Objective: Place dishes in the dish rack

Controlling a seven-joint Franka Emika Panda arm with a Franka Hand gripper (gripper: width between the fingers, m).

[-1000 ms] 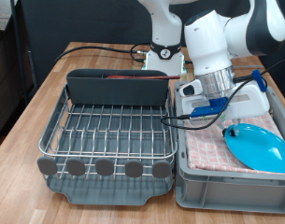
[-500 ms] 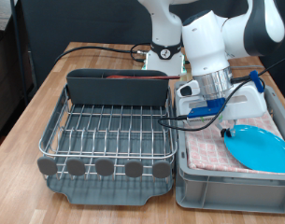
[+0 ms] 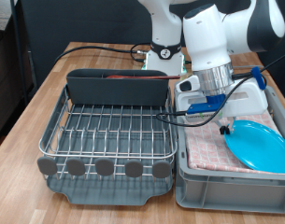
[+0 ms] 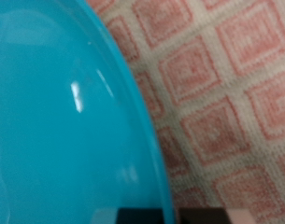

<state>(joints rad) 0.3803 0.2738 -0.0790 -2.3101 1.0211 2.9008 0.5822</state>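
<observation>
The round light-blue plate (image 3: 261,146) is in the grey bin (image 3: 217,177) lined with pink checkered cloth, at the exterior view's right. Its left edge is tilted up off the cloth. My gripper (image 3: 224,129) is at that left edge and looks shut on the rim. In the wrist view the plate (image 4: 67,121) fills most of the picture, and its rim runs down to my dark fingertips (image 4: 142,217). The dish rack (image 3: 109,131) stands to the left with a bare wire grid. A reddish-brown spoon (image 3: 133,77) lies in its tall back compartment. The white cup is not seen.
The rack and bin stand side by side on a wooden table (image 3: 30,112). Black cables (image 3: 95,47) run across the table behind the rack. The robot's white base (image 3: 163,51) stands behind the rack's back compartment.
My gripper has risen a little, and the plate's left edge has come up with it, away from the cloth.
</observation>
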